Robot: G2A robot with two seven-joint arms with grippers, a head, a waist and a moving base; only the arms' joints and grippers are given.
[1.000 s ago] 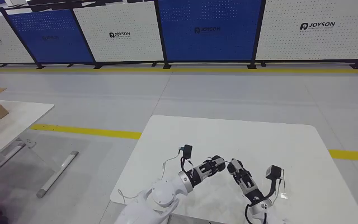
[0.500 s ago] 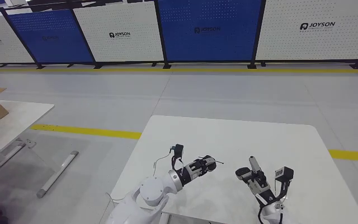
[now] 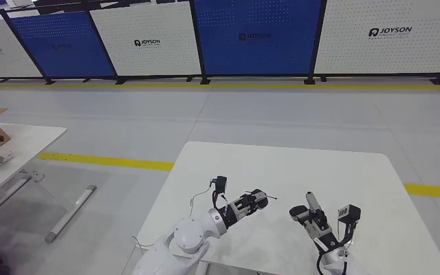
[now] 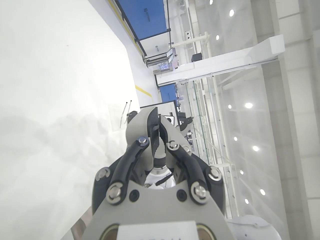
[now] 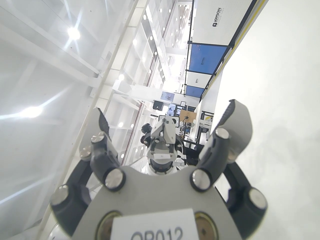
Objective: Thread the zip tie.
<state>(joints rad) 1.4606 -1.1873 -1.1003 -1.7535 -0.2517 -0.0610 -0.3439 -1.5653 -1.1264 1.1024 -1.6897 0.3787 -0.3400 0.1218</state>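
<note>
A white bench (image 3: 275,165) stands on a pale floor crossed by a yellow floor line (image 3: 103,161); white and blue pegboard panels (image 3: 254,38) close off the back, and a second table (image 3: 24,141) sits well apart to the left; both arms are over the bench's near half, with bare bench top between them and nothing between the two pincers. The left pincer (image 4: 157,119) is closed, its dark pads pressed together on the zip tie (image 3: 269,198); from above the tie shows as a thin dark strip jutting from the fingertips. Its long axis runs across the bench, nearly level, with the free end aimed at the right arm; how much of it lies inside the grip cannot be told. The right pincer (image 5: 166,108) is wide open and holds nothing; its two grey fingers frame the left pincer, which faces it tip-on farther off. In the left wrist view two spare ties (image 4: 125,112) lie side by side on a clear sheet (image 4: 115,121) near the bench edge, just beyond the closed fingers and apart from them.
</note>
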